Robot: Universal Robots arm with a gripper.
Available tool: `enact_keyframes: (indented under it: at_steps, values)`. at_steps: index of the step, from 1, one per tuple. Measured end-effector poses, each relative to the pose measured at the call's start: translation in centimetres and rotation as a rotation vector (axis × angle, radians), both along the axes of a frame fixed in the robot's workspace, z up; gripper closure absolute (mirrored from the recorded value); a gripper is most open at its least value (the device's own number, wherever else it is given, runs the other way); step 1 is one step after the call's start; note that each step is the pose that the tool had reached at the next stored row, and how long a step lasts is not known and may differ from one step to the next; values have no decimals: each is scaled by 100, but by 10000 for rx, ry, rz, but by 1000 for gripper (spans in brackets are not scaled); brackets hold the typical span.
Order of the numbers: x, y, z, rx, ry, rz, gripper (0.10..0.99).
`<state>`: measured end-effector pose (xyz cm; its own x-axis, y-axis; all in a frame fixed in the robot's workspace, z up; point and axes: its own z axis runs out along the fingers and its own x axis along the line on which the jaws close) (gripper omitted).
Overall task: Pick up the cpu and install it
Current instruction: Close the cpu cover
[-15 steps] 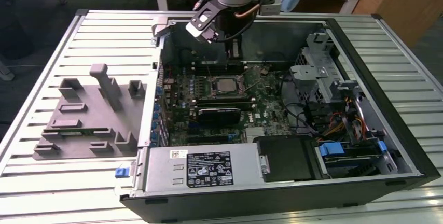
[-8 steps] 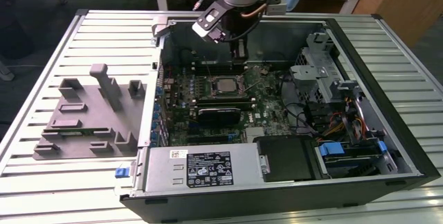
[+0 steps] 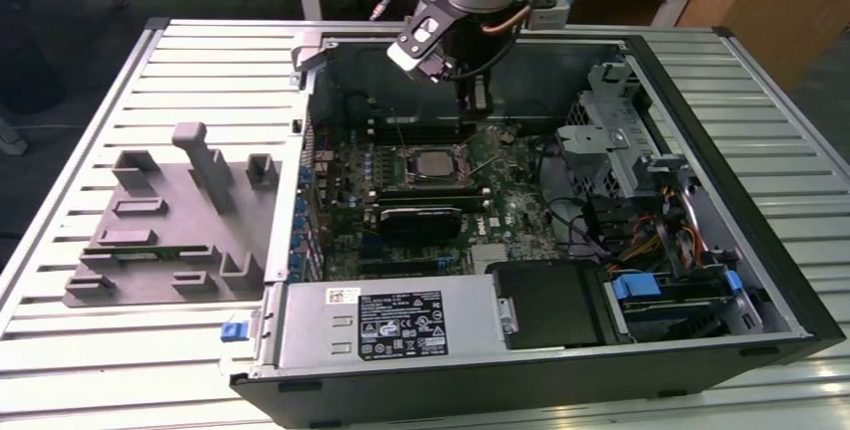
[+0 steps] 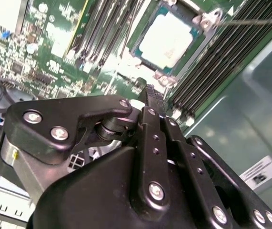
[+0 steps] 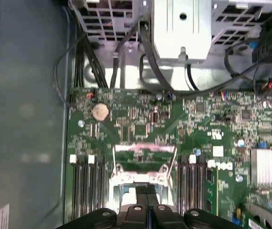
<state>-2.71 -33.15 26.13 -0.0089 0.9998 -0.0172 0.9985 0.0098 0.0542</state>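
Risks bent socket pins: bearing down with the black two-fingered pincer (image 3: 475, 104) on the small square silver-topped cpu (image 3: 432, 163), if at all tilted or off its keys, would do it. Appears to lie flat in the metal-framed socket (image 4: 205, 21) of the green motherboard (image 3: 512, 191), though hard to confirm from these angles. Risks also snagging the thin silver lever rod (image 4: 250, 20), raised beside the socket in the second wrist view, or scraping the black memory slots (image 4: 216, 62) flanking it, given any sideways drift so low inside the open black computer case (image 3: 531, 390).

As for the pincer: hangs with fingers pressed together, gripping nothing.

As for the cpu: sits in the socket, near the middle of the grey slatted surface (image 3: 106, 390), apart from the pincer and not touching it. Lies below the fingertips and just to one side, with the tips over the board a little nearer the surface's edge seen farthest back in the exterior view.
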Motion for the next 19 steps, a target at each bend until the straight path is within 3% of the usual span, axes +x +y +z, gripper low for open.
enact_keyframes:
  at_steps: [19]
  values:
    - [540, 5, -3, 1, 0, -44, 980]
